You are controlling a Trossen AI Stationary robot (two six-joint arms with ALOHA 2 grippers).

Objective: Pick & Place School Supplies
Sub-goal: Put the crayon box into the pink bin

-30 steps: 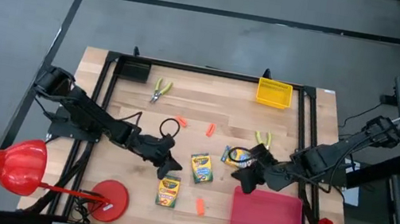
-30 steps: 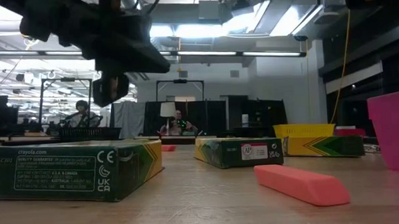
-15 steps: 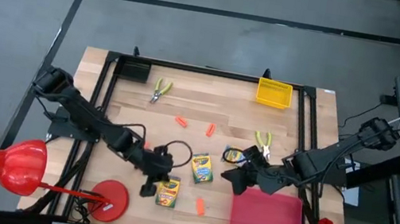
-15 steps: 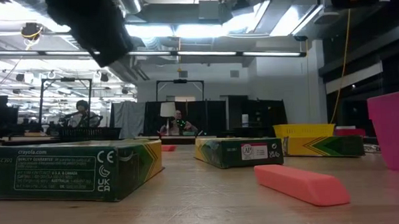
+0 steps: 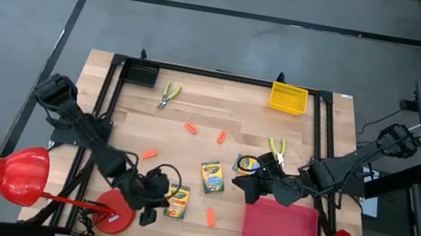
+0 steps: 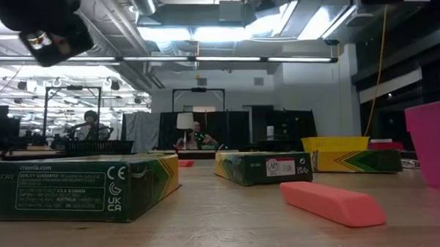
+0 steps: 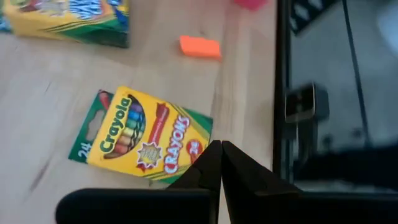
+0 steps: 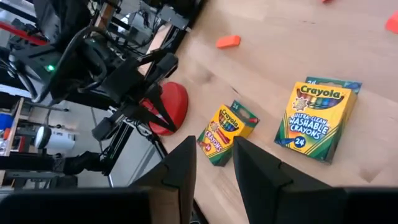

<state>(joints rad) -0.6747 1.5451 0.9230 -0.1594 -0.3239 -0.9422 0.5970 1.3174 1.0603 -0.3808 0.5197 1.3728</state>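
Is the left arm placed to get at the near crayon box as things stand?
Probably yes: the left gripper, fingers shut, sits just beside the crayon box with nothing between them; it must open first.

A light wooden table (image 5: 197, 146) ringed by a black frame (image 5: 111, 85) sits on a grey floor. A yellow mesh basket (image 5: 288, 98) rests at its far edge, and a flat red tray (image 5: 281, 230) lies at the near right corner. A round red disc (image 5: 116, 207) sits near the front edge beside a red lamp-like object (image 5: 3, 171). Two people (image 6: 91, 122) are seated in the room beyond.
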